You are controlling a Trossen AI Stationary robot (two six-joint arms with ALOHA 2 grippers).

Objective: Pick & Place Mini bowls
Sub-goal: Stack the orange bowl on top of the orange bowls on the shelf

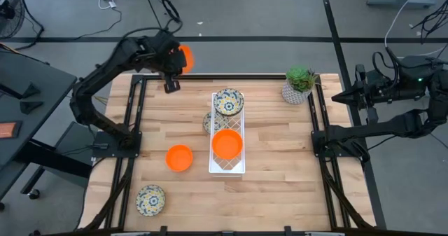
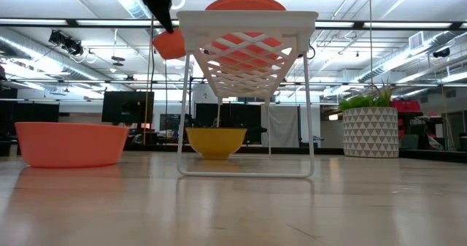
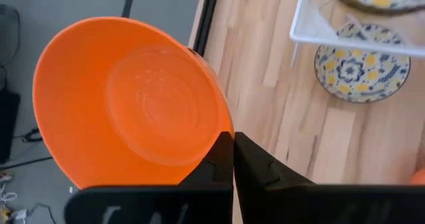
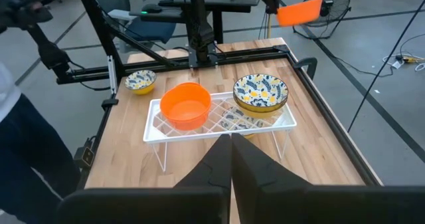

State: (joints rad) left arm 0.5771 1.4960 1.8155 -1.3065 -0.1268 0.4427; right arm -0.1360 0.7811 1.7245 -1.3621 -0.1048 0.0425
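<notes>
Left gripper (image 1: 173,68): jaws clenched on orange bowl (image 1: 185,59), raised over desk (image 1: 280,152) corner. Right gripper (image 4: 231,151): jaws clenched, empty, beside desk.

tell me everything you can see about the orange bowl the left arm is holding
The orange bowl is small, round, plain bright orange, and looks like smooth plastic with a flat circular base. The left end effector is shut on its rim, holding it tilted on its side, in the air above the table's far left edge. Nothing else touches it.
</notes>
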